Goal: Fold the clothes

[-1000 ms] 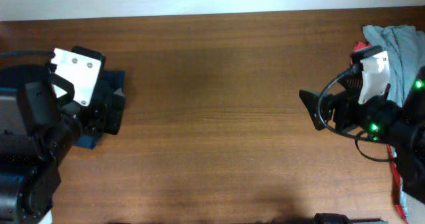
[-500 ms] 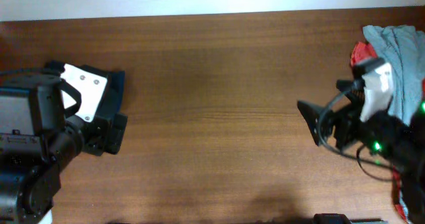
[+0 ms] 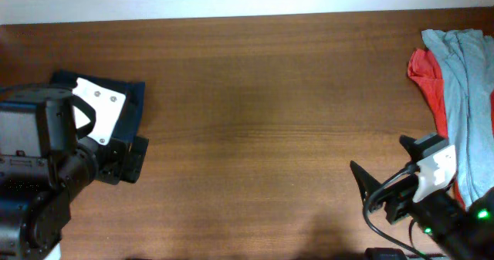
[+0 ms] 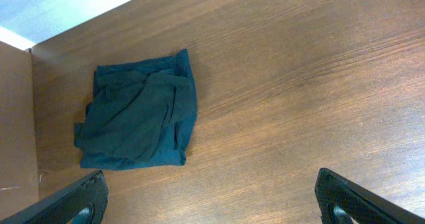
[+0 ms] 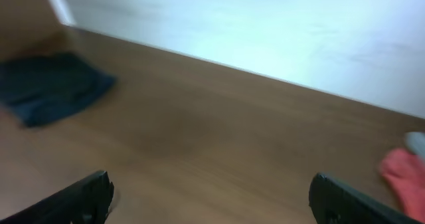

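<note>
The clothes, a black short-sleeved T-shirt, cannot be placed from these 3 views. A brown wooden table [image 3: 255, 121] fills the scene. At its right edge a light grey garment [image 3: 463, 82] overlaps a red garment [image 3: 426, 71]. Near the left edge lies a dark navy folded garment [image 4: 136, 121]. The left gripper [image 4: 211, 201] and right gripper [image 5: 212, 197] hang above bare wood, jaws spread wide, grasping nothing.

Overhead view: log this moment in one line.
left hand: open, empty | right hand: open, empty | navy folded garment: table left end | grey garment touching red garment: right end
</note>
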`<state>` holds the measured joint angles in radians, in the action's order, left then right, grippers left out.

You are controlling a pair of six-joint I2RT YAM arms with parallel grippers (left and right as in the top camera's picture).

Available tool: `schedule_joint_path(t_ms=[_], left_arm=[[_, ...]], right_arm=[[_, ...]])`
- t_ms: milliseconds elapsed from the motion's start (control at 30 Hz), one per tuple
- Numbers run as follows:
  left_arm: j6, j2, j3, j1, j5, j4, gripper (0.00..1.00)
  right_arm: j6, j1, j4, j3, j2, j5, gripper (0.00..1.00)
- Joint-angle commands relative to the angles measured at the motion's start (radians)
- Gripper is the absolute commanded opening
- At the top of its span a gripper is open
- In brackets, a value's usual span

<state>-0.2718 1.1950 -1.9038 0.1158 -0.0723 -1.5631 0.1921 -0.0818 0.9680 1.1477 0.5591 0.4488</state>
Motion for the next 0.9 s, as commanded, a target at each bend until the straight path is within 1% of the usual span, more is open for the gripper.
schedule_joint_path(t_ms=[0, 133, 233, 333, 567, 867], left_arm=[[0.010, 0.000, -0.008, 0.004, -0.011, 0.001, 0.99], [0.010, 0.000, -0.008, 0.004, -0.011, 0.001, 0.99], [0.010, 0.000, -0.008, 0.004, -0.011, 0.001, 0.99], [0.010, 0.000, -0.008, 0.004, -0.011, 0.001, 0.99], [0.010, 0.000, -0.008, 0.004, -0.011, 0.001, 0.99], [0.010, 0.000, -0.008, 0.004, -0.011, 0.001, 0.99]], right_arm=[[0.040, -0.012, -0.096, -0.241, -0.132, -0.190, 0.99], [0.039, -0.010, -0.213, -0.544, -0.300, -0.187, 0.99], [0.035, -0.001, -0.290, -0.714, -0.417, -0.165, 0.99], [0.036, 0.035, -0.319, -0.844, -0.534, -0.165, 0.99], [0.036, 0.065, -0.436, -1.004, -0.553, -0.166, 0.98], [0.036, 0.069, -0.445, -1.002, -0.546, -0.170, 0.99]])
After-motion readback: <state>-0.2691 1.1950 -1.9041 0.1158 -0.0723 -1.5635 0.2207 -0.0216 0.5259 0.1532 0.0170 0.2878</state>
